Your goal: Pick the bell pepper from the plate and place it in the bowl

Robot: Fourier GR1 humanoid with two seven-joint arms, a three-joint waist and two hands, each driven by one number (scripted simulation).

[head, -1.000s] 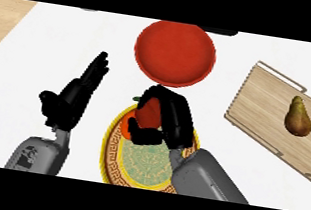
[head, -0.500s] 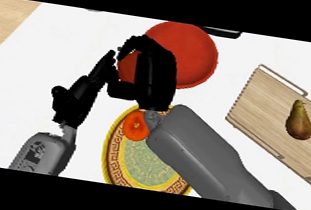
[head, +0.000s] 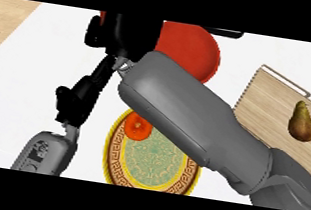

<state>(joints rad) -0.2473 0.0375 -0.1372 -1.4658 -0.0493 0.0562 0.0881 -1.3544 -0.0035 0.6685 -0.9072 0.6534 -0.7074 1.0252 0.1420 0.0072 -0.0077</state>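
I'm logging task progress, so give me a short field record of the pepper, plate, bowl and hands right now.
bell pepper: off the plate, hidden by the right hand
plate: patterned, yellow-rimmed, nearest the robot
bowl: red, beyond the plate
right hand: over the bowl's left edge, hold unclear
left hand: open, left of the plate
pear: on the wooden board, far right
task: bell pepper not yet in bowl

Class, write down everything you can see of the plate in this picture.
The plate is round, with a yellow rim, a dark key-pattern band inside it and a pale green patterned middle. It lies flat on the white counter, near the view's lower edge. The right forearm crosses over it and hides its upper right part. An orange-red fruit sits on its upper left part.
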